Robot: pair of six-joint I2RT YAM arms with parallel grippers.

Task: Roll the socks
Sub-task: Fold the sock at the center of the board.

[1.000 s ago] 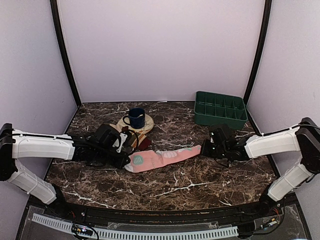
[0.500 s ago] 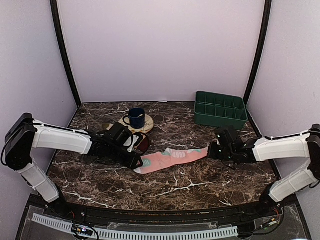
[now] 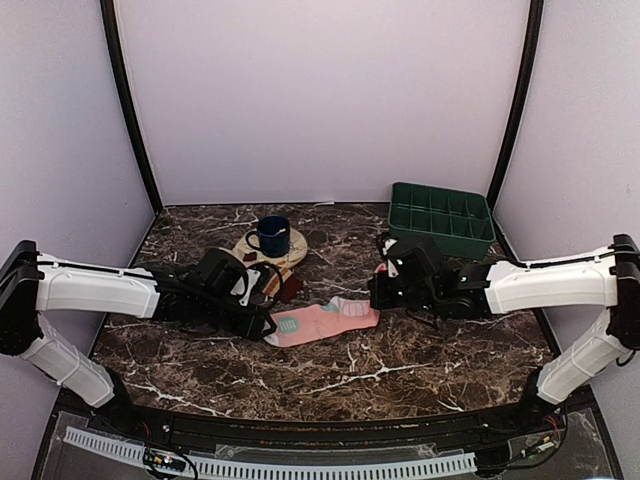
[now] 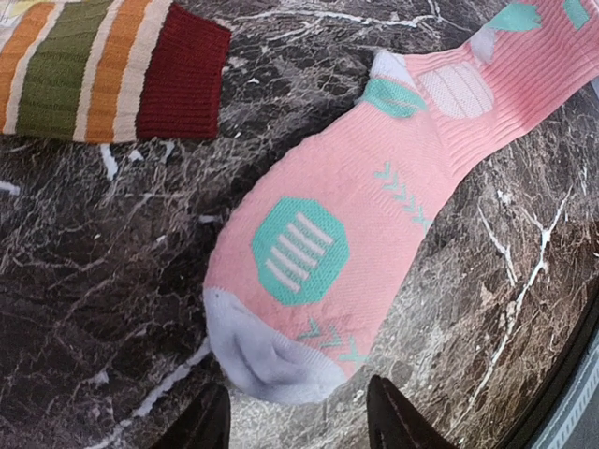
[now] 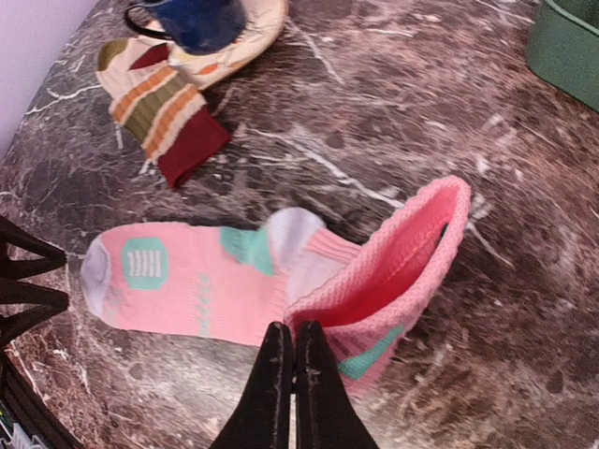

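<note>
1. Pinching pink sock (image 5: 187, 281) by its lifted cuff: right gripper (image 5: 288, 355), fingers pressed together
2. Left gripper (image 4: 298, 423): spread, flanking the toe on the table (image 4: 84, 281)
3. Striped sock (image 5: 164, 112): flat, nearby, apart

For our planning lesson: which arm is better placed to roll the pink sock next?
Right: the right gripper pinches the pink sock by its lifted cuff, folded toward the toe; the left gripper stands open, holding nothing.

Pink sock (image 4: 374, 206): salmon pink, mint patches with white stripes, mint chevrons, white toe and heel. Striped sock (image 4: 103, 70): cream, green, orange bands, maroon end. Bench (image 3: 400, 370): dark brown marble, white veins. Mug (image 3: 271, 236): navy. Tray (image 3: 442, 217): dark green.
</note>
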